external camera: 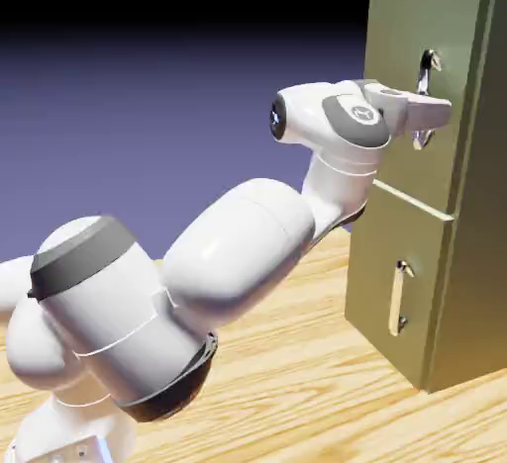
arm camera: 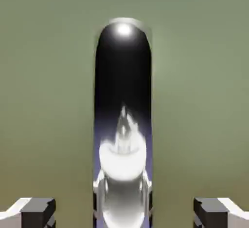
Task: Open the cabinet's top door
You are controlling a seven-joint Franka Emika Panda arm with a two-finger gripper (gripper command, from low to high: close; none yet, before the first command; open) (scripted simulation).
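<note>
Arm: white, reaching from the lower left up to the cabinet front.
Gripper (arm camera: 124, 212): released; its fingers (arm camera: 36, 210) stand apart on either side of the silver handle (arm camera: 122, 100), olive panel showing in both gaps.
Top door (external camera: 406, 26): upper front of the cabinet (external camera: 480, 253), flush and still closed.
Progress: handle reached and straddled. Clamping and pulling remain, by my reading.
Writing: none readable; one small, illegible emblem on the wrist.
</note>
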